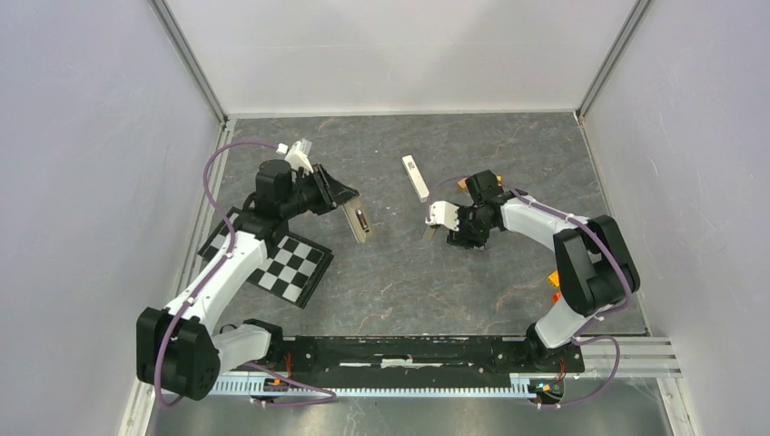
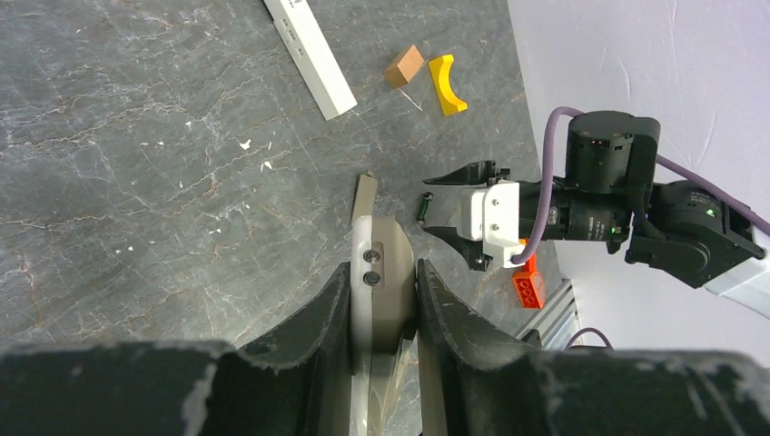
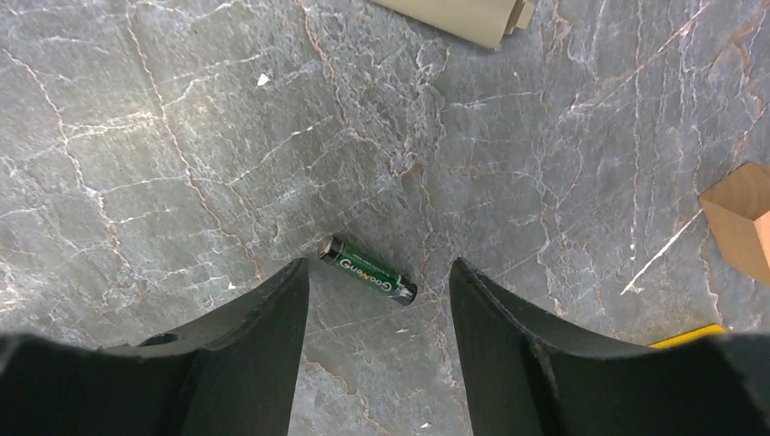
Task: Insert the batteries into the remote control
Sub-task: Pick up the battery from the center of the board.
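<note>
Held: remote control, grey back showing, pinched between the part-closed fingers of the left gripper. Loose: one green battery, flat on the table, directly between the wide-apart fingers of the right gripper, nothing gripped. Step judged: battery pick-up; next, lowering, closing across its sides, then carrying to the remote control

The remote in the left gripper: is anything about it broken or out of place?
Nothing looks broken. The remote shows an uncovered battery recess; a flat grey piece, probably its cover, lies loose just beyond it, and one green battery lies under the open right gripper.
</note>
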Motion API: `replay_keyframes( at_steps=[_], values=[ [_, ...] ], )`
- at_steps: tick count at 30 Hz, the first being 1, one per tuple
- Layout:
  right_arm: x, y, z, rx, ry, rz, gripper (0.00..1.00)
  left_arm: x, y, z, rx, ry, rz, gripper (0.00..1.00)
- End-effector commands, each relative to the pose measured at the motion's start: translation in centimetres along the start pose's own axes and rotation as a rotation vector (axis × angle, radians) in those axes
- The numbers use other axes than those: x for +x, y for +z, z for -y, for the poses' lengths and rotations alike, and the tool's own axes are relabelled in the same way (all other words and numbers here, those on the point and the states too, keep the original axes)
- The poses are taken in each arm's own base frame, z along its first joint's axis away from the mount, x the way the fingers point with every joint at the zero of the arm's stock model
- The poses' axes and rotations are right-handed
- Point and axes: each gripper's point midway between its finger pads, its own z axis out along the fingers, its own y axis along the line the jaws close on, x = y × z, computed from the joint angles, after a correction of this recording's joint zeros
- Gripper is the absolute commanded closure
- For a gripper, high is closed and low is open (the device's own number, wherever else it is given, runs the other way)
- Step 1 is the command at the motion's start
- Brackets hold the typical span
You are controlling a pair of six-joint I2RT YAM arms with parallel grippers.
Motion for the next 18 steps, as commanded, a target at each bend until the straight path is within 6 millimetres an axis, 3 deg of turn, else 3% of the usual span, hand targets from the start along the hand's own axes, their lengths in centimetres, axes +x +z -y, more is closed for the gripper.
replay_keyframes(
  at_steps=[1, 4, 8, 10, 13, 18],
  values=[
    [-0.4, 0.1, 0.7, -0.027, -0.056, 0.004, 0.39, -2.3, -0.1, 1.8, 0.047, 0.056, 0.056, 0.98],
    [-0.2, 0.3, 0.7, -0.025, -0.059, -0.005, 0.46, -2.2, 0.0, 1.8, 0.050, 0.050, 0.053, 0.98],
    [0.1, 0.5, 1.2, -0.010, -0.013, -0.001, 0.74, -2.3, 0.0, 1.9, 0.054, 0.047, 0.053, 0.98],
    [0.4, 0.6, 1.4, -0.004, 0.022, -0.002, 0.80, -2.4, -0.1, 1.8, 0.045, 0.049, 0.064, 0.98],
    [0.4, 0.6, 1.7, 0.020, 0.082, 0.017, 0.78, -3.0, -0.7, 1.6, 0.022, 0.072, 0.106, 0.98],
    [0.4, 0.8, 0.7, 0.012, 0.104, 0.042, 0.54, -3.3, -1.1, 1.4, 0.002, 0.100, 0.126, 0.98]
  ],
)
